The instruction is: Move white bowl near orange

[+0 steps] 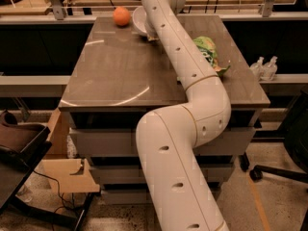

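Since the white bowl point(139, 20) is already sitting just beside the orange point(121, 16), up along the left part of the counter's point(110, 76) far edge, I'd call this basically done. The gripper point(152, 35) is at the bowl's near side, tucked under the arm. I honestly can't tell if it's clamped on the bowl or free, so I'd guess what's left is letting go and backing off.

Plain white bowl point(138, 19) at 12 o'clock on dull grey-brown table point(115, 71), evenly orange orange point(121, 16) at bowl's 9 o'clock. Gripper point(150, 35) at bowl's 5 o'clock, mostly hidden, only a tan-dark sliver. White arm point(192, 81) dotted with dark holes, thin tan rings at joints. Green snack bag point(208, 54) with pale print at table's 2 o'clock. Tan cardboard point(67, 170) at 7 o'clock; speckled beige floor point(269, 211).
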Tool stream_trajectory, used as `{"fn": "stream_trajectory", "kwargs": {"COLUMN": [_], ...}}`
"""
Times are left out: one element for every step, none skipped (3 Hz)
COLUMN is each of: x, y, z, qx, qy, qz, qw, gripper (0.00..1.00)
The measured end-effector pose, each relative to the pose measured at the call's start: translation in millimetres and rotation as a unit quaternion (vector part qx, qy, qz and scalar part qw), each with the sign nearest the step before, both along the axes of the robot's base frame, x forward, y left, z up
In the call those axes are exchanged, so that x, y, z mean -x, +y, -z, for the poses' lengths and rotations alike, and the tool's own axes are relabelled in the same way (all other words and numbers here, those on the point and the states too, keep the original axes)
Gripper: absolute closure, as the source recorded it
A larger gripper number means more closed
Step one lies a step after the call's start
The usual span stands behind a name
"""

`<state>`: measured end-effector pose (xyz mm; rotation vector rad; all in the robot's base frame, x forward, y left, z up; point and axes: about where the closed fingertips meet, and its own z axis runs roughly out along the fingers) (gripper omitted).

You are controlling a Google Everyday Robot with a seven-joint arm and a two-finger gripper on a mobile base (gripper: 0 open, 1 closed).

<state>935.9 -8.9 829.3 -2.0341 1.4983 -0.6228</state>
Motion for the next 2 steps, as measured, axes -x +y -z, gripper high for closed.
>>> {"fn": "stream_trajectory", "kwargs": {"x": [-2.0,-2.1], "y": [-20.4,-22.1], "z": [9.6,8.1], "qx": [-0.001,-0.001], "qy": [0.009,0.01], "qz": [0.05,0.054], "qw": [0.9987,0.9985], "gripper": [0.13,0.0]}}
